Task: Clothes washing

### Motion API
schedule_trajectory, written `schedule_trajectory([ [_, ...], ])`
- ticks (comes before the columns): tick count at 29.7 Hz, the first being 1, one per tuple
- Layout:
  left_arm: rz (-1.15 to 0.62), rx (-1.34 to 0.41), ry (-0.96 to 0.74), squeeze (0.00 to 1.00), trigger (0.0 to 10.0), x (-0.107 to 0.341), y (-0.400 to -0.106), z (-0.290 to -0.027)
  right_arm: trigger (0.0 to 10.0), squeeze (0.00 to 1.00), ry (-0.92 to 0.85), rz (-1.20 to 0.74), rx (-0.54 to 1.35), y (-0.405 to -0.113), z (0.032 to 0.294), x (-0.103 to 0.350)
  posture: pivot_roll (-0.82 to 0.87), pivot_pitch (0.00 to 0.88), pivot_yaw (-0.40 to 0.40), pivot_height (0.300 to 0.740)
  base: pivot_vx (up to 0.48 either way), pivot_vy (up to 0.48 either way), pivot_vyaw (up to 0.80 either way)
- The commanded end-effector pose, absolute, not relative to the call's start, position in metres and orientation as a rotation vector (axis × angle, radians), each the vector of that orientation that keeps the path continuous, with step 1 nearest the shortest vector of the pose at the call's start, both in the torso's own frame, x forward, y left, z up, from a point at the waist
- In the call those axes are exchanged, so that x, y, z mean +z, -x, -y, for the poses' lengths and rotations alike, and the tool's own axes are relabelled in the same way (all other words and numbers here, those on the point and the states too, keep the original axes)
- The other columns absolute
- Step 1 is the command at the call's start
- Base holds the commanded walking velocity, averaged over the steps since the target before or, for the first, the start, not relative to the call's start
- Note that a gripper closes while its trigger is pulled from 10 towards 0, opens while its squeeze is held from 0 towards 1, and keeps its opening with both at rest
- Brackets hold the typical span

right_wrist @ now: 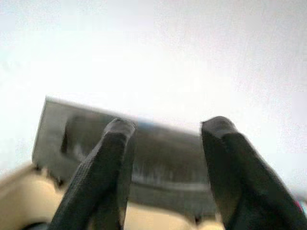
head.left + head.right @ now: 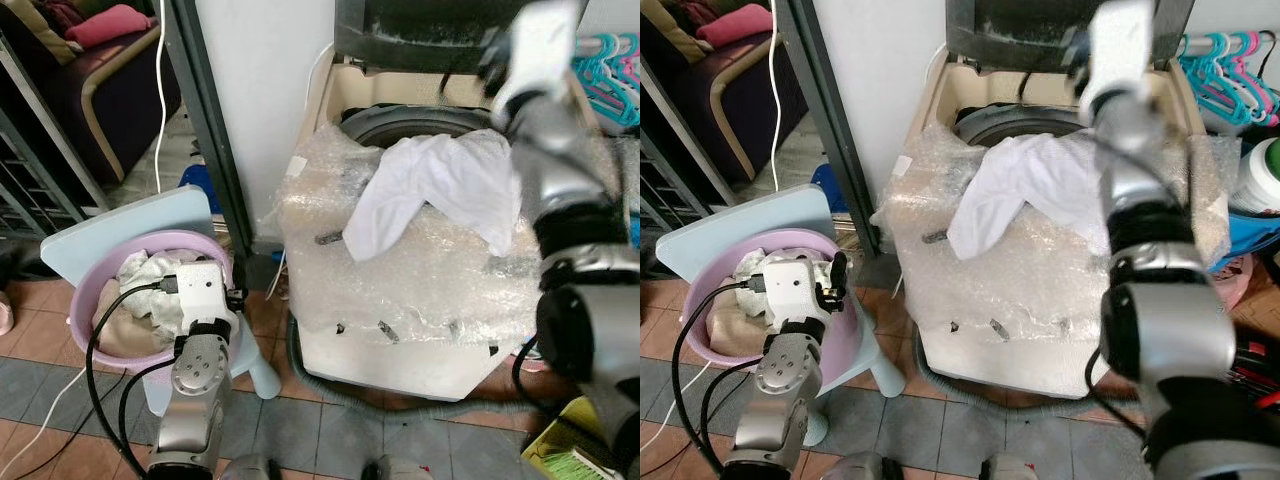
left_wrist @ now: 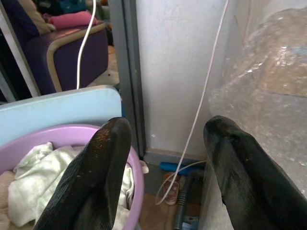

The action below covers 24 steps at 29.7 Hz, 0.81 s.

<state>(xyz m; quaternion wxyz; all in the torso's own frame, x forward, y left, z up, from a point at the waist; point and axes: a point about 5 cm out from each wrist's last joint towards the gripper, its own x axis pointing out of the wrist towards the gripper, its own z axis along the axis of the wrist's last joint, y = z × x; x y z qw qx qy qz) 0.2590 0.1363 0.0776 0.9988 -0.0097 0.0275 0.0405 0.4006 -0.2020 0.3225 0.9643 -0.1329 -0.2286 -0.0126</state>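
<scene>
A bubble-wrapped washing machine [image 2: 420, 290] stands on the tiled floor [image 2: 330, 430] with a white garment [image 2: 430, 185] draped over its open rim, beside a pale blue stool [image 2: 110, 225] carrying a pink basin [image 2: 85, 300] of laundry.

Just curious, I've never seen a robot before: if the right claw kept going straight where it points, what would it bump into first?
Probably the white wall above the washer's raised dark lid, framed between the open right claw; depth is unclear.

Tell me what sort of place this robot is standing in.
Probably a home laundry corner: an open top-loading washing machine wrapped in bubble wrap, with a white garment draped over its rim, a purple basin of clothes on a pale blue stool, and plastic hangers.
</scene>
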Motion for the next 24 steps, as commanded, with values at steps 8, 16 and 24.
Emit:
schedule_trajectory([
  [8,-0.064,0.063,0.023,0.00,10.0,0.076,-0.259,-0.137,10.0,0.00,0.382,0.329,0.445,-0.354,0.173,0.231,-0.07,0.000,0.053,0.740,0.000,0.000,0.00],
  [16,-0.037,-0.019,0.020,0.00,10.0,0.088,-0.267,-0.136,10.0,0.00,0.382,0.067,0.682,-0.314,0.188,0.173,-0.06,0.000,0.087,0.740,0.000,0.000,0.00],
  [24,-0.009,-0.004,0.041,0.00,10.0,0.100,-0.265,-0.144,10.0,0.00,0.430,-0.089,0.547,-0.328,0.214,0.157,-0.04,0.000,0.070,0.740,0.000,0.000,0.00],
])
